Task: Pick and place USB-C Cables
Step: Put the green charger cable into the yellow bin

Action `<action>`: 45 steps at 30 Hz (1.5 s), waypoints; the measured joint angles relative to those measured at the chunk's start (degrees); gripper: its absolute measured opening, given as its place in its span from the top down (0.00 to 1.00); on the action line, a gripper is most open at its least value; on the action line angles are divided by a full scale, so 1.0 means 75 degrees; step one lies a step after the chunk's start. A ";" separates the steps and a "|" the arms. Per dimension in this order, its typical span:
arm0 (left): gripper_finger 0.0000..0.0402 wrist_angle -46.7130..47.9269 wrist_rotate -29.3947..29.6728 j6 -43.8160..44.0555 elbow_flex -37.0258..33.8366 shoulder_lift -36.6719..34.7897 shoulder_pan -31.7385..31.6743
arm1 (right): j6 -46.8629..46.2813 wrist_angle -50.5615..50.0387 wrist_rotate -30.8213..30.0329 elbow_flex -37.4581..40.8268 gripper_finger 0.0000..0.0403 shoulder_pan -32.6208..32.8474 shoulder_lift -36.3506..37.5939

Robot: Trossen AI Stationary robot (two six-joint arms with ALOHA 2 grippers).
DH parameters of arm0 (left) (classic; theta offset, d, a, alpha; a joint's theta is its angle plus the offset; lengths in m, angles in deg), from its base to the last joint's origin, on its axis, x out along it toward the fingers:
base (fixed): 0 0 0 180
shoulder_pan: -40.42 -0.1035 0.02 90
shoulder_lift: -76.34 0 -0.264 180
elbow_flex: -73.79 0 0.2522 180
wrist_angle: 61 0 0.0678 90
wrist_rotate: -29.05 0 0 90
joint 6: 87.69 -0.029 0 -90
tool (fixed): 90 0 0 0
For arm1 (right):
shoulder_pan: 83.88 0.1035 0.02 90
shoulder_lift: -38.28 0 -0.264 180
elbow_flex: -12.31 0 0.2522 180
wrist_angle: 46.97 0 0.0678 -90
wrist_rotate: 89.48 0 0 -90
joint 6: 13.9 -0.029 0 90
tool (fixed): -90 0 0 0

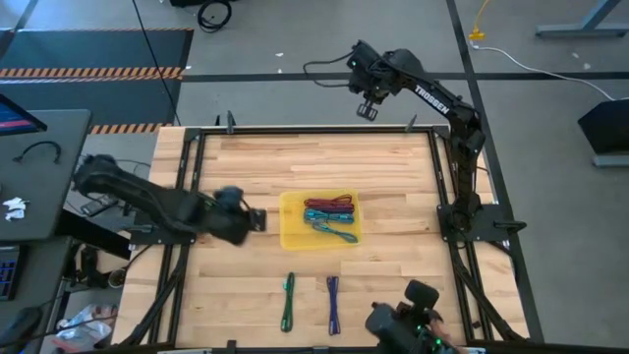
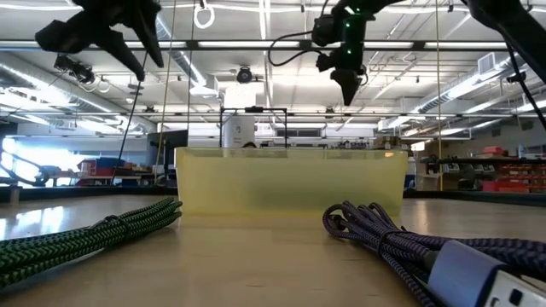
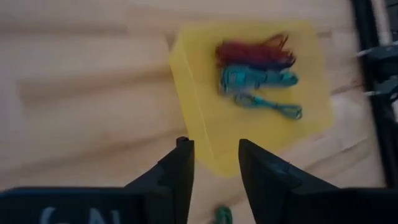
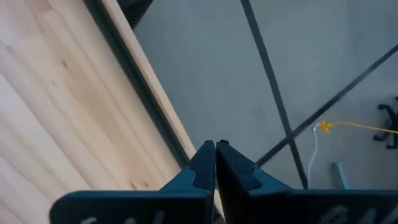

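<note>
A shallow yellow tray (image 1: 295, 234) sits mid-table and holds a maroon cable (image 1: 329, 204) and two teal cables (image 1: 327, 216) lying on its floor; the left wrist view shows the maroon one (image 3: 252, 53) and the teal ones (image 3: 256, 78). A green cable (image 1: 288, 301) and a purple cable (image 1: 333, 303) lie on the wood by the near edge, and fill the low view's foreground, green (image 2: 85, 234) and purple (image 2: 401, 243). My left gripper (image 1: 258, 218) hovers open just left of the tray, empty (image 3: 214, 165). My right gripper (image 1: 367, 109) is raised beyond the far edge, shut (image 4: 216, 154).
A black frame rail (image 1: 314, 129) runs along the table's edges. Bare wood lies between the tray and the two near cables. A dark device (image 1: 408, 320) sits at the near right corner. Beyond the far edge is grey floor (image 4: 261, 74).
</note>
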 joint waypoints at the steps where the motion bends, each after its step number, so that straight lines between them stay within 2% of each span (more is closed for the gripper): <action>1: 0.69 -0.0228 -0.0059 0.0212 0.0000 0.0308 0.0135 | 0.0088 0.0062 0.0118 0.0000 0.95 -0.0104 0.0000; 6: 0.74 -0.2363 -0.0177 0.0086 0.0000 0.1625 0.0504 | 0.0251 0.0558 0.1204 0.0000 0.95 -0.0573 0.0000; 9: 0.78 -0.3761 -0.0426 0.0077 0.0003 0.2232 0.0570 | 0.0236 0.0783 0.1972 0.0000 0.95 -0.0790 0.0000; 11: 0.83 -0.4248 -0.0770 0.0086 0.0160 0.2664 0.0607 | 0.0239 0.0847 0.2321 0.0000 0.95 -0.0889 0.0000; 13: 0.88 -0.3964 -0.1387 0.0157 0.0556 0.3097 0.0691 | 0.0252 0.0833 0.2553 0.0000 0.95 -0.0966 0.0000; 17: 0.98 -0.2459 -0.2626 0.0537 0.1632 0.3757 0.0929 | 0.0275 0.0809 0.2858 0.0003 0.95 -0.1056 0.0000; 24: 0.95 -0.0824 -0.3059 0.1931 0.3292 0.4379 0.1135 | 0.0285 0.0841 0.3052 0.0003 0.95 -0.1068 0.0000; 28: 0.98 -0.0534 -0.3932 0.2437 0.3592 0.4813 0.1157 | 0.0283 0.0879 0.3080 0.0003 0.95 -0.1068 0.0000; 34: 0.96 -0.0766 -0.4963 0.2236 0.3587 0.5528 0.1173 | 0.0297 0.0882 0.3259 0.0003 0.95 -0.1068 0.0000; 40: 0.91 -0.1183 -0.4832 0.1486 0.3579 0.6119 0.1153 | 0.0309 0.0888 0.3278 0.0003 0.95 -0.1068 0.0000; 45: 0.79 -0.1276 -0.4586 0.1398 0.3587 0.6393 0.1103 | 0.0309 0.0885 0.3304 0.0006 0.95 -0.1068 0.0000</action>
